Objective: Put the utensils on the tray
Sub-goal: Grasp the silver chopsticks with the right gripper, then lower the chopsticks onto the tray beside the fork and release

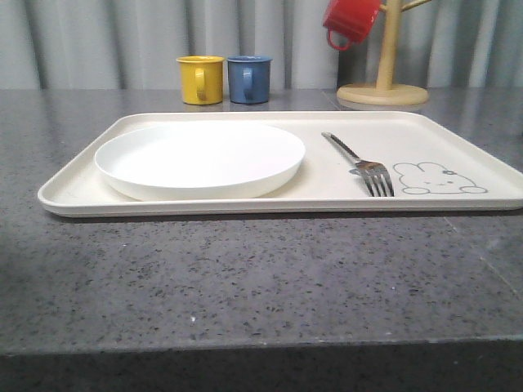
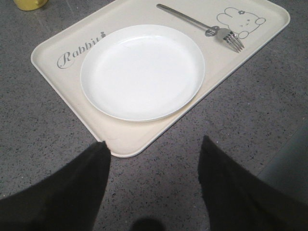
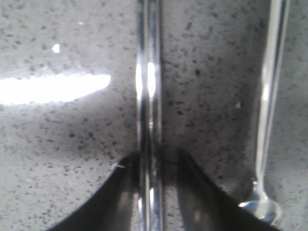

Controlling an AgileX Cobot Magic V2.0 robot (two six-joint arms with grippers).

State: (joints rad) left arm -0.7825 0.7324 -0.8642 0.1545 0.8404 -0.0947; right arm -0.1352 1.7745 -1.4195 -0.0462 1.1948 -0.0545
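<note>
The cream tray (image 1: 73, 196) (image 2: 53, 45) lies on the grey counter. A silver fork (image 1: 365, 163) (image 2: 197, 22) rests on it beside the rabbit drawing. My left gripper (image 2: 154, 142) hovers open over the counter just off the tray's near corner, holding nothing. My right gripper (image 3: 155, 161) is low over the counter. Its jaws straddle the long flat bar-like utensil (image 3: 148, 82). One finger touches the bar, and a narrow strip of counter shows between the bar and the other finger. The spoon (image 3: 269, 106) lies parallel beside it.
A round white plate (image 1: 200, 157) (image 2: 142, 72) fills the tray's left half. Yellow (image 1: 200, 79) and blue (image 1: 249, 79) mugs stand behind the tray. A red mug (image 1: 351, 20) hangs on a wooden mug tree (image 1: 384, 82) at the back right.
</note>
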